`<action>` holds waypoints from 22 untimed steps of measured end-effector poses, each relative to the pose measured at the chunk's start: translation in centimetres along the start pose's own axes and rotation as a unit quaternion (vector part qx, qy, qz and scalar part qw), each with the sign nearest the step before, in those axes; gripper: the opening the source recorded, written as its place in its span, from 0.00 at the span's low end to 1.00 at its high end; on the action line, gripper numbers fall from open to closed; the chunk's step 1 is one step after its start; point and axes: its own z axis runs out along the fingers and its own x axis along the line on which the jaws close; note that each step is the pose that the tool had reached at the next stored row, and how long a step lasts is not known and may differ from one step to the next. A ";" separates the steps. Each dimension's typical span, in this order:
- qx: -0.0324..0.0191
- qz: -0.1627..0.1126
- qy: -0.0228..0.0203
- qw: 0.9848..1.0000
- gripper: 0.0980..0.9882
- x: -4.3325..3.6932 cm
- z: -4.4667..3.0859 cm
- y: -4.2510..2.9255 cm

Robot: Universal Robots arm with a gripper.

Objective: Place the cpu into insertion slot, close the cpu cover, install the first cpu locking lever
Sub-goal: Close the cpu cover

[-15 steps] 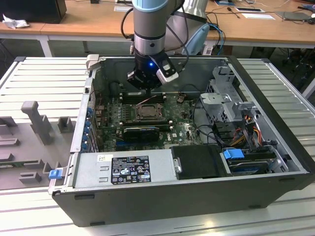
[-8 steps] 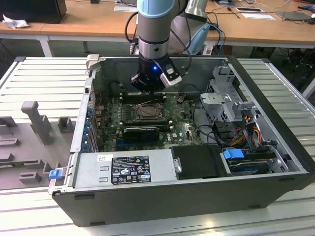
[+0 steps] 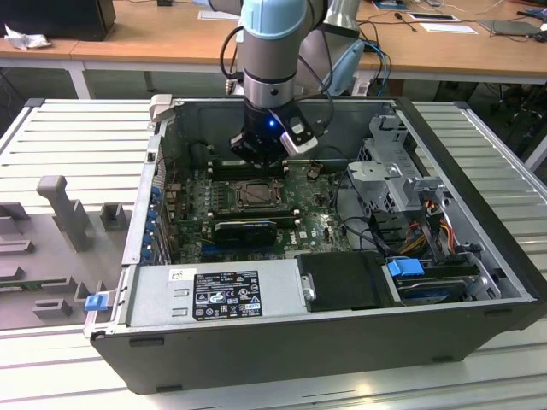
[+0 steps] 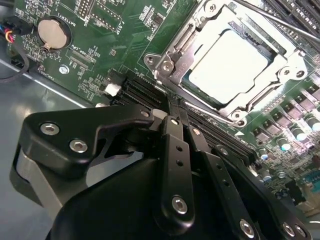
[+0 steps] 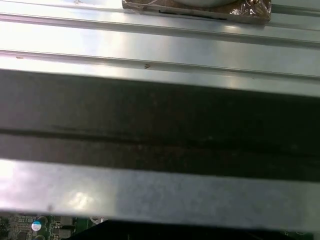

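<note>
In the exterior view you have an open dark grey computer case (image 3: 479,282) lying on a ribbed pale metal table (image 3: 77,145), with the green circuit board (image 3: 197,192) flat on its floor. The arm's blue-and-grey wrist comes down from above and its black gripper (image 3: 256,154) hangs inside the case, just past the far edge of the insertion slot (image 3: 254,196), a square silver-framed socket near the board's middle. A black oblong block (image 3: 245,228) lies just on the near side of the socket, and a boxy silver power supply (image 3: 214,295) with a dark label runs along the near wall. Coloured cables (image 3: 427,226) bunch by a perforated metal cage on the exterior view's right.

In the second wrist view you look over the gripper's matte black, bolted links, and its two fingers (image 4: 176,131) are pressed together with nothing between them, tips (image 4: 173,102) just beside the socket's corner. The cpu (image 4: 227,65), a smooth pale square, sits in the insertion slot (image 4: 167,62). The cpu cover (image 4: 262,97), a shiny stamped steel frame, lies down around it so the chip shows through its window. A round silver coin battery (image 4: 51,33) sits well apart on the board.

In the first wrist view you see brushed, ribbed metal (image 5: 160,40), a dark band (image 5: 160,125) below it, and a sliver of green board (image 5: 35,226)
</note>
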 end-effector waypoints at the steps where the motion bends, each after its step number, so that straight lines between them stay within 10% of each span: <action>1: 0.000 0.000 0.000 1.000 0.01 0.00 0.06 -0.01; 22: 0.006 0.000 0.000 1.000 0.01 0.01 0.36 -0.09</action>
